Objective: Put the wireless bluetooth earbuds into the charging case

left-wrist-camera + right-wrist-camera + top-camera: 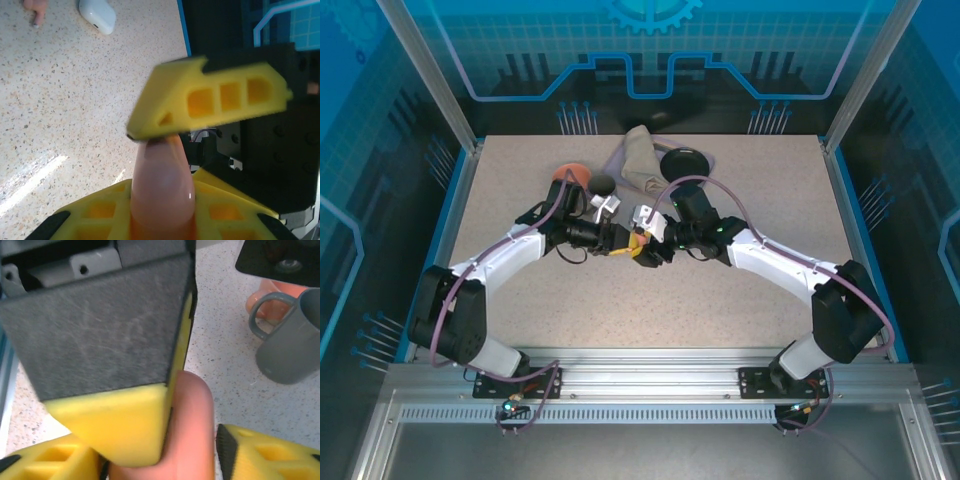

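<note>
A pale speckled table (520,280) sits inside a box with blue walls. The two arms meet in the middle of the top view.

The left gripper (618,245) is closed on a pink charging case (162,185). In the left wrist view the case sticks up from between the two yellow fingers (105,210) at the bottom of the frame. One yellow finger of the other arm lies across the tip of the case, a little above the middle of the frame.

The right gripper (648,248) is just beside the left one. In the right wrist view its yellow fingers (265,450) are at the bottom, with the pink case between them. One finger of the left gripper, with its grey pad, is there too. The right gripper is not squeezing the case but opening around it.

At the top left of the left wrist view, a white charging case (97,15) lies on the table. A small pink earbud (36,11) lies near it, further left.

At the right of the right wrist view stands a grey mug (292,340). A peach-coloured thing (267,297) is behind it.
</note>
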Available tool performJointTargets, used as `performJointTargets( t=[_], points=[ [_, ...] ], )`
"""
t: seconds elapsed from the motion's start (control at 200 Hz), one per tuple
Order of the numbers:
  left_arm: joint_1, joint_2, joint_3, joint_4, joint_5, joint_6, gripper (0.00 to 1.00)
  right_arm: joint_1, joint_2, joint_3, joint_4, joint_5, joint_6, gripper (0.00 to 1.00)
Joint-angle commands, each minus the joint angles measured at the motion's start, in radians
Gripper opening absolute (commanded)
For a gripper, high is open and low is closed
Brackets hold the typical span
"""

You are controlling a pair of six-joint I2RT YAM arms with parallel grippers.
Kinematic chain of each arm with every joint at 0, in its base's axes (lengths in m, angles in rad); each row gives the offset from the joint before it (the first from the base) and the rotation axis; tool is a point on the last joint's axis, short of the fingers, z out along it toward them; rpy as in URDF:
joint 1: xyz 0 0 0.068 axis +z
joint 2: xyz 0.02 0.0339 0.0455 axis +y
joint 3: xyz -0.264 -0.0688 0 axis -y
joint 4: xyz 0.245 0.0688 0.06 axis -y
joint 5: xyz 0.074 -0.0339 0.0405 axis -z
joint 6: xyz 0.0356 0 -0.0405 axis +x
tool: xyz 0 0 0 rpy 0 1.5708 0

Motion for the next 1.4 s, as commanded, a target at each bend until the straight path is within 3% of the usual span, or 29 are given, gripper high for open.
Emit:
performJointTargets(
  t=[0.0, 0.285, 0.39, 0.555, 0.845, 1.075, 1.391],
  points=[
    [-0.015, -0.066, 0.035, 0.03, 0.004, 0.078, 0.15, -0.019, -0.058, -0.013, 0.012, -0.018, 0.007, 0.7],
    [-0.044, -0.194, -0.017, 0.067, -0.117, 0.357, 0.04, -0.11, -0.313, -0.163, 0.088, -0.081, 0.066, 0.92],
    [-0.07, -0.261, -0.08, 0.167, -0.17, 0.452, 0.0, -0.131, -0.419, -0.222, 0.097, -0.079, 0.057, 1.0],
    [-0.123, -0.346, -0.161, 0.298, -0.265, 0.591, 0.0, -0.139, -0.509, -0.271, 0.117, -0.062, 0.061, 1.0],
    [-0.199, -0.37, -0.176, 0.293, -0.324, 0.797, 0.0, -0.106, -0.524, -0.288, 0.173, -0.032, 0.028, 1.0],
    [-0.234, -0.375, -0.172, 0.262, -0.39, 0.863, 0.0, -0.043, -0.511, -0.28, 0.177, 0.03, -0.071, 0.95],
    [-0.247, -0.387, -0.172, 0.245, -0.395, 0.884, 0.0, 0.024, -0.442, -0.213, 0.129, 0.102, -0.17, 0.83]
  ],
)
